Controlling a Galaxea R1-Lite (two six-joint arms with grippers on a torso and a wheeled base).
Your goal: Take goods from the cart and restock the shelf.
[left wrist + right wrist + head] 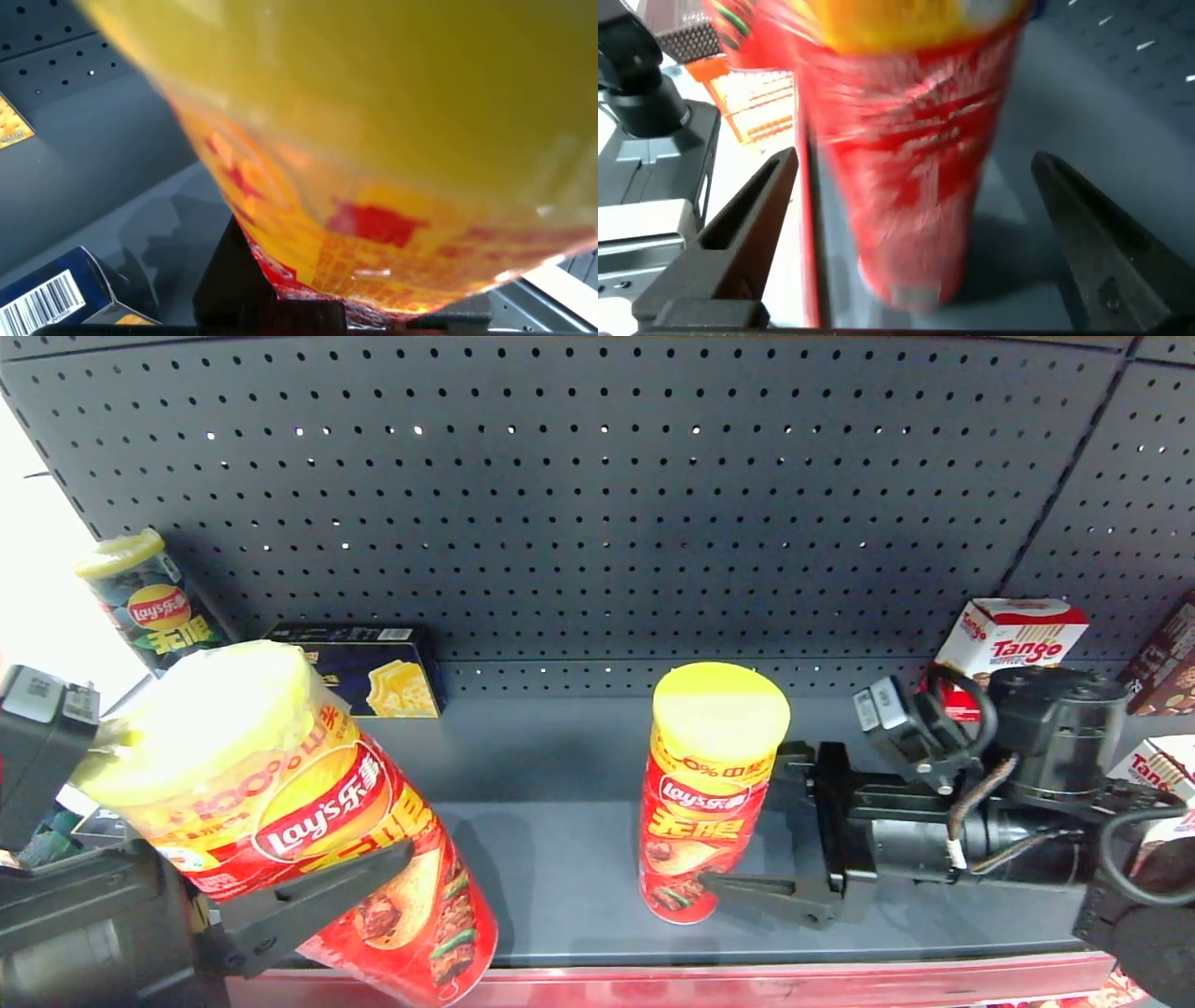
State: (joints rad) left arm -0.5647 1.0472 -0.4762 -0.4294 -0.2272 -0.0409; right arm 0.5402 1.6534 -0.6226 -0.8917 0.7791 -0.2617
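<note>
Red chip can (707, 803), yellow lid, upright on shelf (560, 859) between right gripper's (747, 819) released, spread fingers (747, 233); probably no contact, hard to confirm. Left gripper (313, 891) clamps second can (308, 803), tilted; far finger hidden behind it.

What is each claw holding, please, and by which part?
Left claw: a tilted red chip can, gripped around its middle. Right claw: nothing; it is open around the upright can.

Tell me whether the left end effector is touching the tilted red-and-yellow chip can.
Touching. The head view shows a black finger of the left end effector pressed across the tilted red-and-yellow cylindrical chip can.
</note>
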